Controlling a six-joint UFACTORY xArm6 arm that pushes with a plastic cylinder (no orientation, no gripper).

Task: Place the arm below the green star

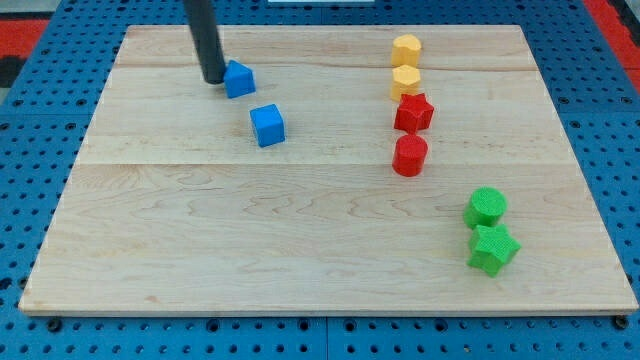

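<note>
Green star [493, 249] sits near the worktop's [300, 250] bottom-right edge, a green cylinder [486, 207] touching just above it. Far up-left of the star, my tip [213, 79] (a bare rod with no claw, holding nothing) rests against a blue block [239, 78].

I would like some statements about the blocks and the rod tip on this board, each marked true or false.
1. My tip is beside a blue block near the view's top left. True.
2. The green star lies above the green cylinder. False: the star is below it.
3. Two yellow blocks sit one above the other. True.
4. My tip is already below the green star. False: it is far away, at the view's top left.
</note>
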